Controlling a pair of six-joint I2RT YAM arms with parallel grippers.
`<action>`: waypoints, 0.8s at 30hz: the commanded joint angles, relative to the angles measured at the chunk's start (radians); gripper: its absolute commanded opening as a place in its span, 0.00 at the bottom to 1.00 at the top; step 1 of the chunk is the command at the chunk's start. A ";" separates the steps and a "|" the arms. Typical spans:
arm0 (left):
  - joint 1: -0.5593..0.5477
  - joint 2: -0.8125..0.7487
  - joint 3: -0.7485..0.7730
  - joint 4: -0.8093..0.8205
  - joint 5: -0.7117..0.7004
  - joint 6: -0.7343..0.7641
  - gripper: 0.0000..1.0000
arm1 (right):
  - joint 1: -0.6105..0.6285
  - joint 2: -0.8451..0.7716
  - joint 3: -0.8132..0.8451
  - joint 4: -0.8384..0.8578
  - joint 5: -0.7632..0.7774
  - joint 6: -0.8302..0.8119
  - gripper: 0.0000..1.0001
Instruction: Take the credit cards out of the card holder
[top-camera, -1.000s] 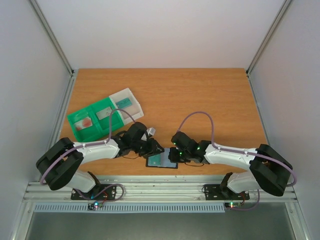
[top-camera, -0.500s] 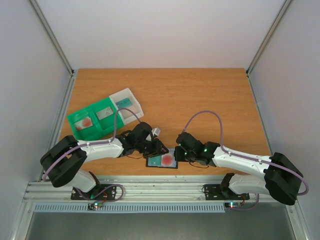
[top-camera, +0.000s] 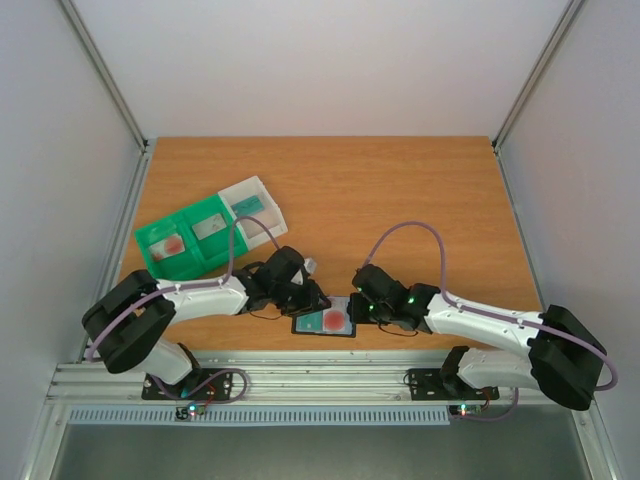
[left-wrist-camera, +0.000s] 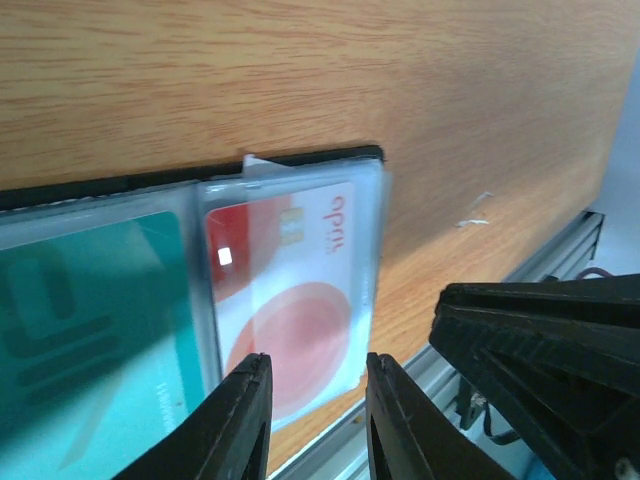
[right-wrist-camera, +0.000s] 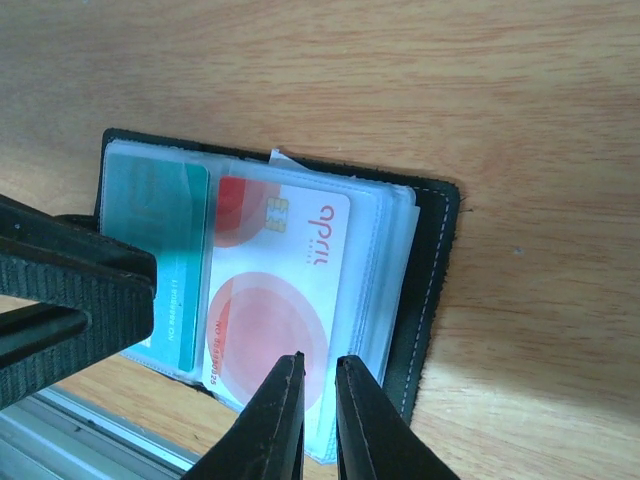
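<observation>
while both narrow, right pincer (right-wrist-camera: 318, 420) nips red card (right-wrist-camera: 270, 300).

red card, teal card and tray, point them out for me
red card (right-wrist-camera: 268, 300), right wrist view, on its big red circle
teal card (right-wrist-camera: 160, 210), right wrist view, middle of its visible face
tray (top-camera: 165, 262), top view, green wall at its near edge

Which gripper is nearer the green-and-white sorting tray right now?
Left. The left gripper sits at the open black card holder, just right of the green-and-white sorting tray; the right gripper is at the holder's far side.
</observation>
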 joint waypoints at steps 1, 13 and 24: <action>-0.007 0.028 0.016 -0.020 -0.045 0.032 0.28 | 0.002 0.031 -0.003 0.043 -0.034 -0.002 0.11; -0.006 0.068 -0.001 -0.003 -0.063 0.039 0.31 | 0.002 0.107 0.001 0.095 -0.050 -0.007 0.10; -0.007 0.085 -0.006 0.045 -0.047 0.029 0.31 | 0.002 0.144 -0.002 0.105 -0.046 -0.005 0.08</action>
